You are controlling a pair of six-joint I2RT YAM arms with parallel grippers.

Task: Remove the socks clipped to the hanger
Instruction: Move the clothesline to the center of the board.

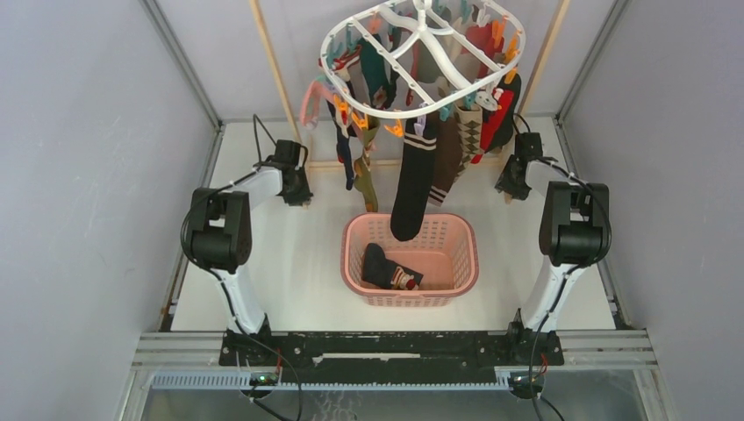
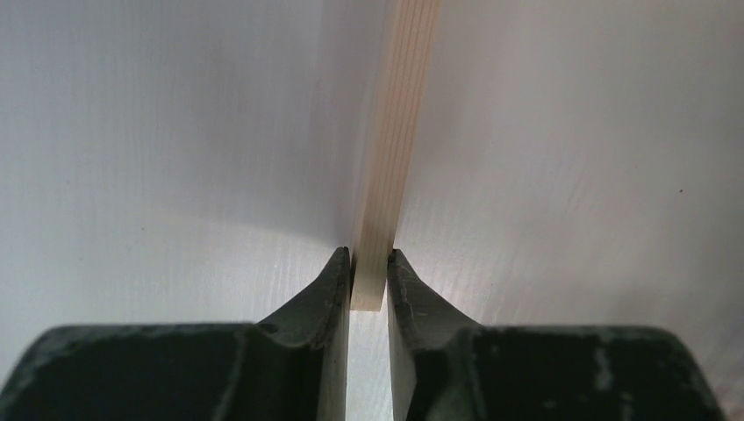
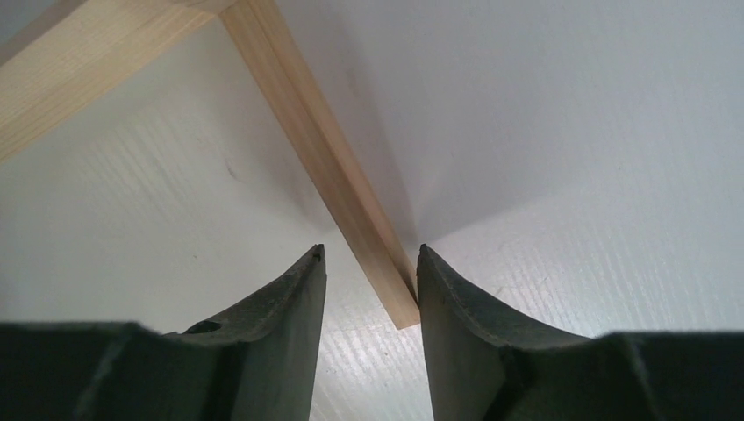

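Note:
The white oval hanger (image 1: 421, 54) hangs at the top centre, with many socks (image 1: 412, 180) clipped to it: black, brown, argyle, red and teal. The longest black sock dangles into the pink basket (image 1: 467, 256). In the top view my left gripper (image 1: 298, 195) is low on the table, left of the socks. The left wrist view shows that gripper (image 2: 368, 259) shut on the end of a wooden strip (image 2: 390, 158) of the rail frame. My right gripper (image 1: 511, 187) is low on the right. Its jaws (image 3: 368, 254) stand open around another wooden strip (image 3: 333, 149), which touches the right finger.
The basket holds a dark sock (image 1: 386, 267) on its floor. Wooden uprights (image 1: 270, 70) of the rail rise at both sides of the hanger. Grey walls close in the white table (image 1: 289, 263) on the left, right and back.

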